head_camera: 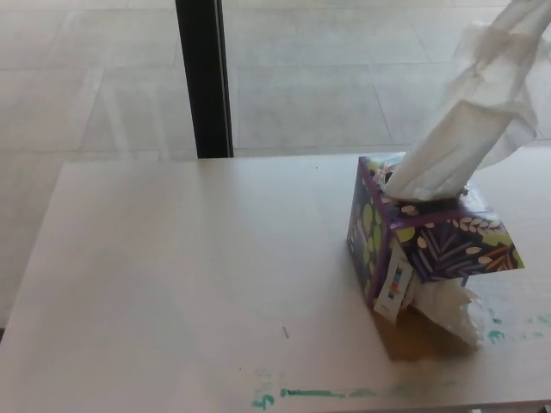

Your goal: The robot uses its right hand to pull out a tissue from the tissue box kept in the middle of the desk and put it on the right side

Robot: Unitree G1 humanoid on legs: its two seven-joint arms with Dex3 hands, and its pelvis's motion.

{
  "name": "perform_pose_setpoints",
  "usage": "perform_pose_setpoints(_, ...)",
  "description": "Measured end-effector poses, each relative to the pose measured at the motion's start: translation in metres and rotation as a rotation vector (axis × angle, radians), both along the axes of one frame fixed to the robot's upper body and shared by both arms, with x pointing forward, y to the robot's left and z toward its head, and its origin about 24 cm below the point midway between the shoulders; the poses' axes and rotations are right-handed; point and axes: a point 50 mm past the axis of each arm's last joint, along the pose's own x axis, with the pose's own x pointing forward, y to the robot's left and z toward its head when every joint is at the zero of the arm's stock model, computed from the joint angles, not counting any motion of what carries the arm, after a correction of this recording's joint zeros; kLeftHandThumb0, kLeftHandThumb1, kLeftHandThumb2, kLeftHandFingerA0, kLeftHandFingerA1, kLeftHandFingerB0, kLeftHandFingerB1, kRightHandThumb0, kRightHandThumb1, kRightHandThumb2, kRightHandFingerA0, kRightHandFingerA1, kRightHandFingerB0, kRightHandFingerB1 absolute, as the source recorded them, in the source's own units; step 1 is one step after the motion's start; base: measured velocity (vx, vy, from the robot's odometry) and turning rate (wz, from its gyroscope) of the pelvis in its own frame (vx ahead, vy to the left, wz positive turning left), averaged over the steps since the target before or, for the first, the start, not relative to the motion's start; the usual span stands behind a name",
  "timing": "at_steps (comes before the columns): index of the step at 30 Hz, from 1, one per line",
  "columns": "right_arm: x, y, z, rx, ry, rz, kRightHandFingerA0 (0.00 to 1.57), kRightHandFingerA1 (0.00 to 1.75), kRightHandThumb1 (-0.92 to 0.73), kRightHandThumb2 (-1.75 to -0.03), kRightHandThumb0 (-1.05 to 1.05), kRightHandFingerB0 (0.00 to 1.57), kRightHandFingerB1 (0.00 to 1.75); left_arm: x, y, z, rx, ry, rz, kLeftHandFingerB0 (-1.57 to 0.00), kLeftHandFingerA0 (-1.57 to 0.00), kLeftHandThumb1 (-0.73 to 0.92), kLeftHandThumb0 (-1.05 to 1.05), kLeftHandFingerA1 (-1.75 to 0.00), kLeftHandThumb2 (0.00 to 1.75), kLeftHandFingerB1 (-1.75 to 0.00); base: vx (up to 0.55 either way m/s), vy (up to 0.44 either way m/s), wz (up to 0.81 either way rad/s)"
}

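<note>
- Head view: neither hand of the robot shows, so the state of the fingers cannot be told for the left or the right.
- A long white paper tissue (469,129) stretches up and to the right from the top opening of the box and runs out of the picture at the top right corner; whatever holds its upper end is out of sight.
- The tissue's lower end is bunched narrow where it sits in the opening; higher up it widens into loose, crumpled folds.
- The purple cardboard tissue box with a green and white leaf pattern (422,245) stands on the pale wooden surface (189,284), on the right part of it, turned so that one corner points toward the camera.
- A small white tag with coloured marks (393,288) hangs against the box's near face.
- A crumpled white tissue (448,310) lies on the surface, touching the near right foot of the box.
- Green paint smears (318,394) mark the surface near its front edge, with a few more green spots to the right of the crumpled tissue.
- Behind the surface a black upright post (204,77) rises before a pale tiled floor (95,77).
</note>
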Motion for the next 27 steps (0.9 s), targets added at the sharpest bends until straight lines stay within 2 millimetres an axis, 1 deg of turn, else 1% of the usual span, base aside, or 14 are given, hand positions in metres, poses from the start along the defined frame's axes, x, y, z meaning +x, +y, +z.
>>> perform_pose_setpoints(4, -0.006, -0.014, 0.012, 0.015, -0.028, -0.066, 0.9, 1.75, -0.54, -1.16, -0.23, 0.72, 1.54, -0.003, 0.0, 0.0, -0.001, 0.007, 0.004, -0.35, -0.47, 0.25, -0.81, -1.12, 0.94, -0.98, 0.0, 0.0, 0.0)
perform_pose_setpoints(5, -0.007, -0.019, 0.014, 0.019, -0.032, -0.086, 0.88, 1.75, -0.54, -1.06, -0.21, 0.69, 1.54, -0.004, 0.0, 0.0, -0.001, 0.009, 0.006, -0.33, -0.44, 0.26, -0.78, -1.11, 0.94, -0.97, 0.0, 0.0, 0.0)
perform_pose_setpoints(11, -0.018, -0.047, 0.018, -0.026, -0.031, -0.215, 0.97, 1.71, -0.56, -1.03, -0.16, 0.74, 1.43, -0.007, 0.001, 0.0, -0.001, 0.013, 0.017, -0.35, -0.48, 0.26, -0.79, -1.1, 0.91, -0.96, 0.0, 0.0, 0.0)
perform_pose_setpoints(14, -0.023, -0.06, 0.01, -0.072, -0.003, -0.276, 0.93, 1.67, -0.54, -1.0, -0.19, 0.79, 1.38, -0.008, 0.002, 0.001, 0.001, 0.013, 0.021, -0.36, -0.49, 0.25, -0.78, -1.11, 0.92, -0.97, 0.0, 0.0, 0.0)
perform_pose_setpoints(15, -0.024, -0.064, 0.005, -0.091, 0.011, -0.293, 0.89, 1.62, -0.52, -1.0, -0.22, 0.8, 1.36, -0.008, 0.003, 0.001, 0.002, 0.013, 0.022, -0.43, -0.59, 0.21, -0.8, -0.97, 1.0, -0.86, 0.0, 0.0, 0.0)
perform_pose_setpoints(17, -0.025, -0.072, -0.007, -0.13, 0.046, -0.326, 0.92, 1.69, -0.53, -0.98, -0.18, 0.77, 1.39, -0.008, 0.004, 0.002, 0.005, 0.015, 0.022, -0.43, -0.59, 0.22, -0.84, -0.98, 1.0, -0.87, 0.0, 0.0, 0.0)
perform_pose_setpoints(18, -0.025, -0.075, -0.012, -0.143, 0.061, -0.338, 0.92, 1.71, -0.53, -0.98, -0.2, 0.76, 1.47, -0.009, 0.004, 0.002, 0.007, 0.017, 0.022, -0.39, -0.5, 0.27, -0.8, -1.08, 0.93, -0.96, 0.0, 0.0, 0.0)
perform_pose_setpoints(19, -0.025, -0.077, -0.016, -0.151, 0.07, -0.348, 0.95, 1.67, -0.54, -0.96, -0.18, 0.82, 1.35, -0.009, 0.004, 0.002, 0.008, 0.017, 0.021, -0.37, -0.49, 0.27, -0.82, -1.06, 0.92, -0.94, 0.0, 0.0, 0.0)
perform_pose_setpoints(20, -0.025, -0.079, -0.019, -0.155, 0.076, -0.354, 0.93, 1.66, -0.52, -1.01, -0.21, 0.82, 1.36, -0.009, 0.004, 0.002, 0.008, 0.018, 0.02, -0.36, -0.48, 0.26, -0.79, -1.09, 0.93, -0.96, 0.0, 0.0, 0.0)
perform_pose_setpoints(21, -0.025, -0.081, -0.023, -0.157, 0.081, -0.363, 0.97, 1.69, -0.55, -1.0, -0.23, 0.85, 1.37, -0.009, 0.005, 0.002, 0.01, 0.018, 0.02, -0.34, -0.54, 0.26, -0.72, -0.91, 1.05, -0.78, 0.0, 0.0, 0.0)
perform_pose_setpoints(22, -0.025, -0.083, -0.025, -0.158, 0.085, -0.371, 0.9, 1.63, -0.57, -1.02, -0.23, 0.8, 1.31, -0.009, 0.006, 0.003, 0.012, 0.017, 0.02, -0.36, -0.48, 0.25, -0.78, -1.1, 0.93, -0.97, 0.0, 0.0, 0.0)
perform_pose_setpoints(24, -0.026, -0.086, -0.026, -0.16, 0.088, -0.385, 0.96, 1.67, -0.54, -0.99, -0.19, 0.79, 1.37, -0.009, 0.007, 0.004, 0.016, 0.015, 0.022, -0.34, -0.47, 0.25, -0.78, -1.11, 0.95, -0.97, 0.0, 0.0, 0.0)
perform_pose_setpoints(25, -0.026, -0.087, -0.027, -0.162, 0.09, -0.395, 0.89, 1.69, -0.57, -0.95, -0.21, 0.73, 1.43, -0.009, 0.008, 0.004, 0.017, 0.014, 0.023, -0.36, -0.48, 0.25, -0.77, -1.1, 0.93, -0.97, 0.0, 0.0, 0.0)
perform_pose_setpoints(27, -0.028, -0.091, -0.029, -0.167, 0.097, -0.414, 0.92, 1.66, -0.54, -0.95, -0.21, 0.77, 1.4, -0.009, 0.009, 0.005, 0.02, 0.012, 0.025, -0.35, -0.48, 0.24, -0.82, -1.12, 0.92, -0.99, 0.0, 0.0, 0.0)
